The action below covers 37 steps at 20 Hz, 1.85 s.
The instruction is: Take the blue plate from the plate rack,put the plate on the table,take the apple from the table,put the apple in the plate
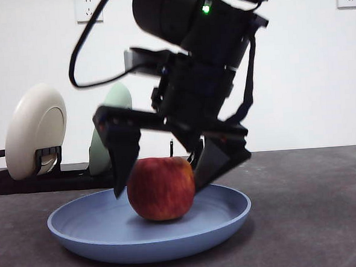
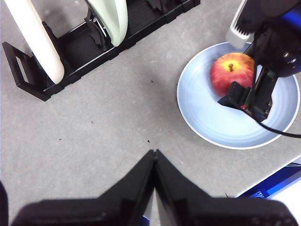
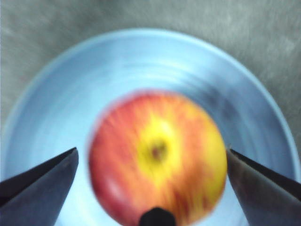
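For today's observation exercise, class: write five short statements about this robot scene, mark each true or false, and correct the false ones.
1. The apple sits in the blue plate. True.
2. The right pincer is shut on the apple. False: its jaws stand open on either side.
3. The blue plate stands in the plate rack. False: it lies flat on the table.
4. The left pincer is shut and holds nothing. True.
5. The rack holds three plates. False: only a cream plate and a pale green plate.

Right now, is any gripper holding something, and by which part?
Nothing is held. The right gripper is open around the apple, which sits in the plate. The left gripper is shut on nothing.
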Each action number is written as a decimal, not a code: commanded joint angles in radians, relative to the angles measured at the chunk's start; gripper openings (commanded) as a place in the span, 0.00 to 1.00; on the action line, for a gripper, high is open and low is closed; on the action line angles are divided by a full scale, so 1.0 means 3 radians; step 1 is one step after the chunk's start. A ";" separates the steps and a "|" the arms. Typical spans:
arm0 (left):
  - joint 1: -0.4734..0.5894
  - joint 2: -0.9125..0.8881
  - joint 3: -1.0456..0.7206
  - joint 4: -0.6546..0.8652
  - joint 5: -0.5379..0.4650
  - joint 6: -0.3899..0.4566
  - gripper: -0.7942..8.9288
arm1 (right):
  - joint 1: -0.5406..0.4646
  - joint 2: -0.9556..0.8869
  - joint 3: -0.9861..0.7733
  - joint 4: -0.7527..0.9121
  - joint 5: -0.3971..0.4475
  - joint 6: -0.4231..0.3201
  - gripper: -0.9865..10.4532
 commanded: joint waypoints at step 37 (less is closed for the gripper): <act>0.1312 -0.0365 -0.0652 0.1954 0.0752 0.1881 0.08 | 0.0350 -0.3885 0.0127 -0.3611 0.1573 0.0336 0.09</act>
